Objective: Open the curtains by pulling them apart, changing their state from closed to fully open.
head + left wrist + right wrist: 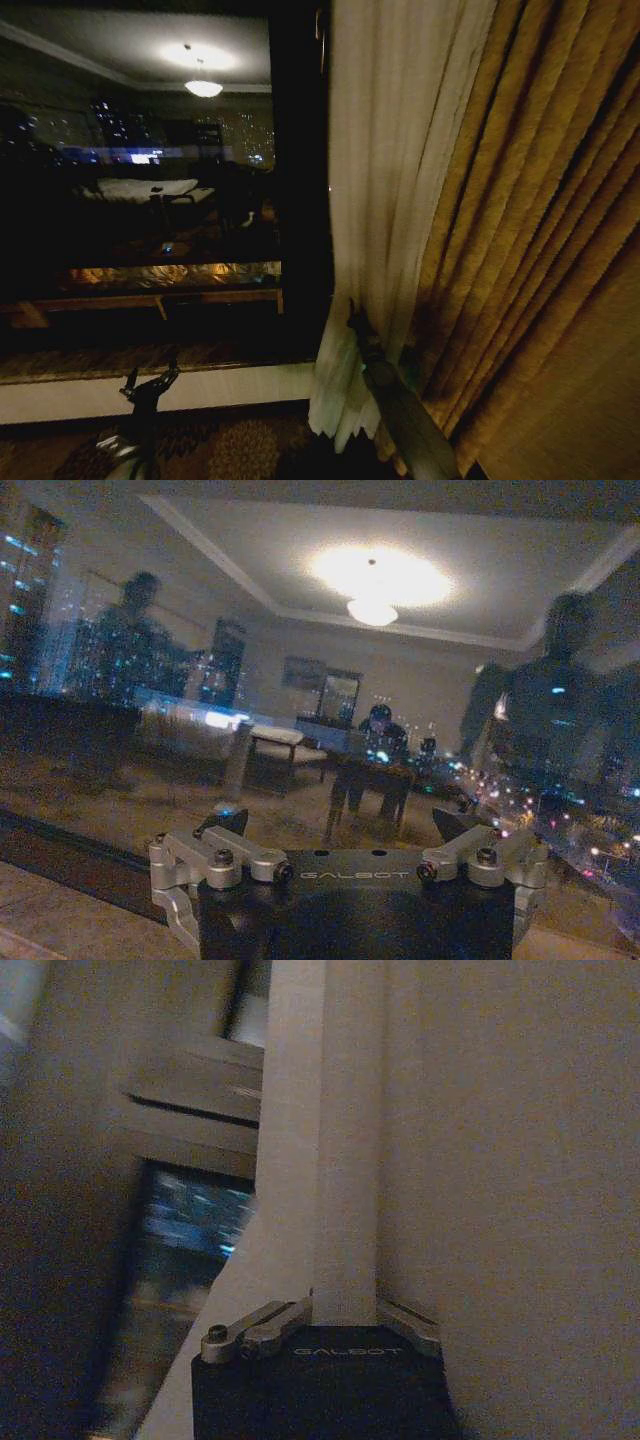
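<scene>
- The sheer curtain (375,200) hangs bunched at the right of the dark window (150,190), just beside the gold drape (540,250).
- The right gripper (352,318) sits against the curtain's lower folds; in the right wrist view its fingers pinch a fold (345,1180) of the fabric.
- The left gripper (150,385) hangs low near the windowsill (200,385), fingers spread, touching nothing.

The curtain (385,200) was seen as sheer, matt, pleated cream cloth. The drape (540,260), at 3 o'clock of it, was seen as thicker, coarse-woven gold cloth. The window glass (150,180) was glossy and reflective. The left gripper (345,830) was finished in brushed metal and matt black.
</scene>
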`<state>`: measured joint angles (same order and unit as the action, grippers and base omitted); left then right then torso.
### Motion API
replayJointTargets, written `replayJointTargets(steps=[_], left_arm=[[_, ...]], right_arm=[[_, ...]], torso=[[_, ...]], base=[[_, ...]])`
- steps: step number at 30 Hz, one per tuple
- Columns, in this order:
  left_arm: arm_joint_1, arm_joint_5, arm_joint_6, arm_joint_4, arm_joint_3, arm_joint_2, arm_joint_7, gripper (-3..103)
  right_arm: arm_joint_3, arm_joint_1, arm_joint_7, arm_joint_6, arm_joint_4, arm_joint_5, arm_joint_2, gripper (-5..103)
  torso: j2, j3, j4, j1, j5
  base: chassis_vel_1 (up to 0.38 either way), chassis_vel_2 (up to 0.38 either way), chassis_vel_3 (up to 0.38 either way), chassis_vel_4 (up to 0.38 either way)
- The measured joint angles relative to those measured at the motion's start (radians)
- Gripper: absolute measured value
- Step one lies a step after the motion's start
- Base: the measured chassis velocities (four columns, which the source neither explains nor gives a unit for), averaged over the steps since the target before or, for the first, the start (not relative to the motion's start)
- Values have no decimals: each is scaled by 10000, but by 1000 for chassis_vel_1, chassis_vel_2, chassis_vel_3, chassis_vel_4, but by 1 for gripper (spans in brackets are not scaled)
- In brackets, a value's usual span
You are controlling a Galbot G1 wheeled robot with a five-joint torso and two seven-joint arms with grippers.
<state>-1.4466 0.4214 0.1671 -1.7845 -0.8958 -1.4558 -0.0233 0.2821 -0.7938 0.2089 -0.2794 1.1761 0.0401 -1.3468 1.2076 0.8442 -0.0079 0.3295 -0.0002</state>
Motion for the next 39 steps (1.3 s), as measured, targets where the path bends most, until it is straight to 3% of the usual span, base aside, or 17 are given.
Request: replayJointTargets(steps=[7, 11, 15, 21, 26, 33, 38, 39], left_arm=[[0, 0, -1, 0, 2, 0, -1, 100], [0, 0, 0, 0, 2, 0, 0, 100], [-1, 0, 0, -1, 2, 0, 0, 100], [0, 0, 0, 0, 3, 0, 0, 100], [0, 0, 0, 0, 2, 0, 0, 100], [0, 0, 0, -1, 2, 0, 0, 100], [0, 0, 0, 0, 3, 0, 0, 100], [0, 0, 0, 0, 3, 0, 0, 100]], right_arm=[[326, 280, 1189, 401, -492, -145, 180, 0], [448, 482, 2336, 1000, -616, -505, 141, 0], [389, 432, 2426, 1068, -454, -567, 126, 0], [-89, -425, 1311, 1179, 908, 216, 249, 0], [-346, -1523, 398, 1642, 2511, 1074, 680, 22], [-153, -2210, -16, 1860, 3764, 1749, 1166, 44], [140, -2644, -499, 2473, 4644, 2295, 1632, 65], [140, -2644, -499, 2473, 4644, 2295, 1632, 65]], torso=[[0, 0, -1, 0, 1], [0, 1, 0, 0, 1], [0, 2, -1, 0, 2], [-2, 2, 0, 2, 3], [-1, 2, -2, 0, 3], [-1, 1, -2, 1, 2], [-1, 1, -2, 0, 0], [-1, 1, -2, 0, 0]], base=[[0, 0, 0, 0], [0, 0, 0, 0], [0, 0, 0, 0], [0, 0, 0, 0], [0, 0, 0, 0], [0, 0, 0, 0], [0, 0, 0, 0], [0, 0, 0, 0]])
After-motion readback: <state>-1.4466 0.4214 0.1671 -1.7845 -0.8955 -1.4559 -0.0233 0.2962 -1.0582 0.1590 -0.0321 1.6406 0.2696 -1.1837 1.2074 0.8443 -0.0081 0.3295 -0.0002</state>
